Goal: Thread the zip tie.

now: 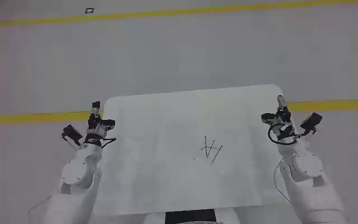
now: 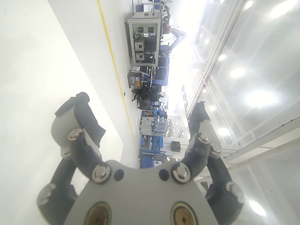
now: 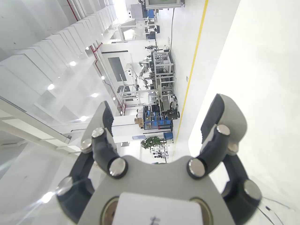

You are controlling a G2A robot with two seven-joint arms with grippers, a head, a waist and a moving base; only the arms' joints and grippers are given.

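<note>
The white table (image 1: pixel 162 179) fills the middle of the top view. The left gripper (image 1: pixel 95 105) (image 2: pixel 140 101) hangs over the table's 9 o'clock edge, its fingers (image 2: pixel 70 118) spread wide with nothing between them. The right gripper (image 1: pixel 280 101) (image 3: pixel 161 101) sits at the 2 o'clock corner, fingers (image 3: pixel 227 115) likewise apart and bare. The zip tie (image 1: pixel 211 150), a small crossed bunch of thin dark strips, lies flat just toward 3 o'clock from the table's centre, well apart from both grippers.
</note>
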